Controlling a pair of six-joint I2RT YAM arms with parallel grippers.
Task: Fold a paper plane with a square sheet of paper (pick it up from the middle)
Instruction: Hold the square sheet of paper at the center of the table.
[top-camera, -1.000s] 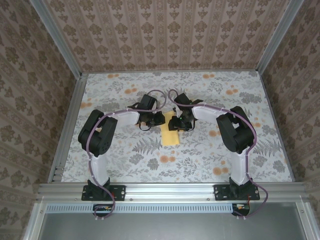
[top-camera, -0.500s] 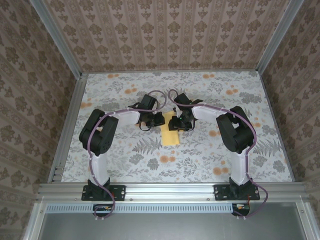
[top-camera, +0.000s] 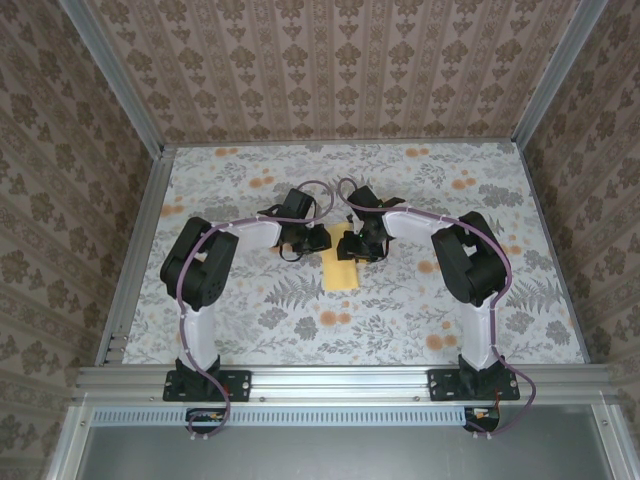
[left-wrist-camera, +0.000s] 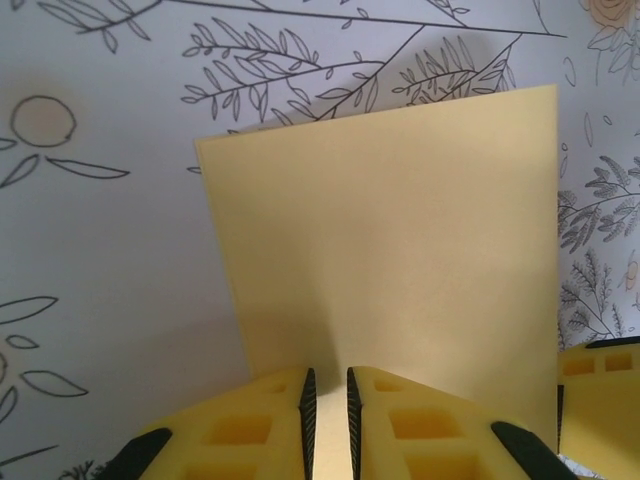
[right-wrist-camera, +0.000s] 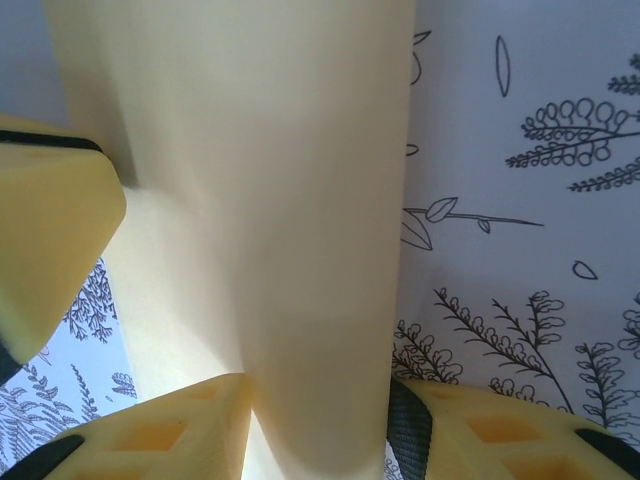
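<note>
The square sheet of paper (top-camera: 343, 276) is yellow-orange and folded into a narrow rectangle at the middle of the table. My left gripper (top-camera: 320, 241) is low at the middle of its left side. In the left wrist view the sheet (left-wrist-camera: 400, 250) lies flat, and my left gripper (left-wrist-camera: 328, 378) stands over the left part of its middle with a narrow gap between the pads and paper showing in that gap. My right gripper (top-camera: 351, 249) is at the middle of the sheet's right side. In the right wrist view a curled-up fold of the paper (right-wrist-camera: 290, 200) bulges between the fingers of my right gripper (right-wrist-camera: 320, 405), which press on both sides of it.
The grey floral cloth (top-camera: 400, 310) covers the table inside patterned walls and aluminium rails (top-camera: 340, 380). One of the left gripper's yellow fingers (right-wrist-camera: 50, 240) is close beside the paper in the right wrist view. A finger of the right gripper (left-wrist-camera: 600, 395) shows at the left wrist view's lower right.
Seen from above, both arms stay almost where they were. The left gripper has shifted very slightly by the middle of the sheet's left side. The paper stays in place.
</note>
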